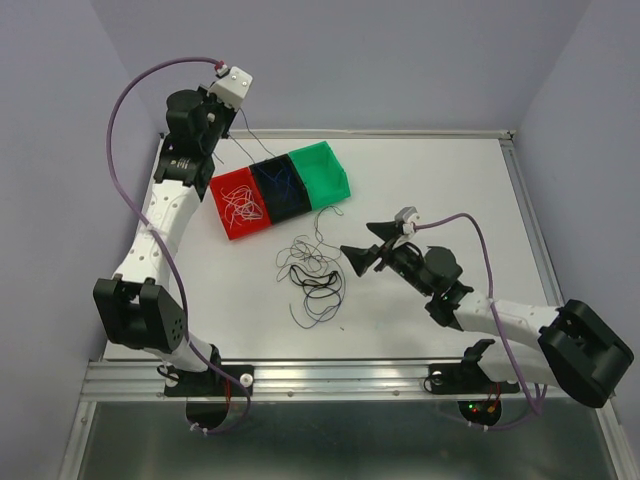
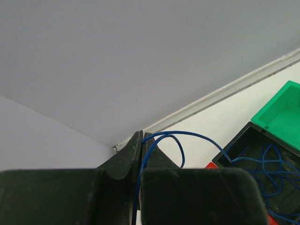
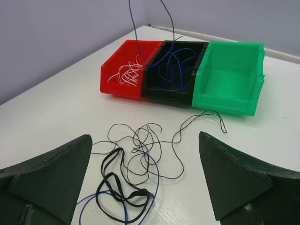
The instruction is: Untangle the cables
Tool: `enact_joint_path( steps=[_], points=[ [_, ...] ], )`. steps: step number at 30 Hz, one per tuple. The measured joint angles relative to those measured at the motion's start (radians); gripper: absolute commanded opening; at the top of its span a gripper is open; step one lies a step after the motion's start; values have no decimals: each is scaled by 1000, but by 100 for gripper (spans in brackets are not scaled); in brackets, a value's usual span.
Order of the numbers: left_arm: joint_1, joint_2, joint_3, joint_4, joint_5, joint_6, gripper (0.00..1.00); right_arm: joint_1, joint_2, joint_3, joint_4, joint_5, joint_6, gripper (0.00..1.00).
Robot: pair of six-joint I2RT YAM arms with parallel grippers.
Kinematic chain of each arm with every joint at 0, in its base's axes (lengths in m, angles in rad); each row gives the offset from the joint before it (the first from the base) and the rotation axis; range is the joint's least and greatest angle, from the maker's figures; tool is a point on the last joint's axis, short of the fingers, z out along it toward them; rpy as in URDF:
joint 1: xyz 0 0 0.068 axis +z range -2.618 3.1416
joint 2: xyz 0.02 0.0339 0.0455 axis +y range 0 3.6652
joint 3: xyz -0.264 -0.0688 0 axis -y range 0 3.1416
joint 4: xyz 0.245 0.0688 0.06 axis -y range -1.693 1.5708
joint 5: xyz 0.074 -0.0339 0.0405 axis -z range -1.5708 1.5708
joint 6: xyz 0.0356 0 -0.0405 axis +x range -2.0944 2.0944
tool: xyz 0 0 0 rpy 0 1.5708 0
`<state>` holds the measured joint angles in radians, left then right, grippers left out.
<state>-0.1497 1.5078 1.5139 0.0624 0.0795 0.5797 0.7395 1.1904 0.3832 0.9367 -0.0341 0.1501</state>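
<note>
Blue wire (image 2: 187, 134) pinched in the left gripper (image 2: 142, 138) hangs down into the black bin (image 3: 164, 96), while the right gripper (image 1: 366, 247) gapes beside the tangle (image 3: 140, 154).

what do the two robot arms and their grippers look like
Both the left arm and right arm have white links with black joints. A thin purple cord loops along each. The left gripper and right gripper have matte black, wedge-shaped fingers tapering to points, with a small white camera box at the wrist.

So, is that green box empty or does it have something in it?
Empty: the green box shows only its bare floor and walls.
</note>
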Motion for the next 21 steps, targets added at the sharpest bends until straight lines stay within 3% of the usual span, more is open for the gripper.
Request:
enact_joint_path(
  steps=[17, 21],
  points=[
    [26, 149, -76, 96, 52, 60, 0, 0, -13, -18, 1, 1, 3, 100],
    [26, 163, -96, 92, 81, 68, 0, 0, 22, -17, 16, 6, 5, 90]
  ],
)
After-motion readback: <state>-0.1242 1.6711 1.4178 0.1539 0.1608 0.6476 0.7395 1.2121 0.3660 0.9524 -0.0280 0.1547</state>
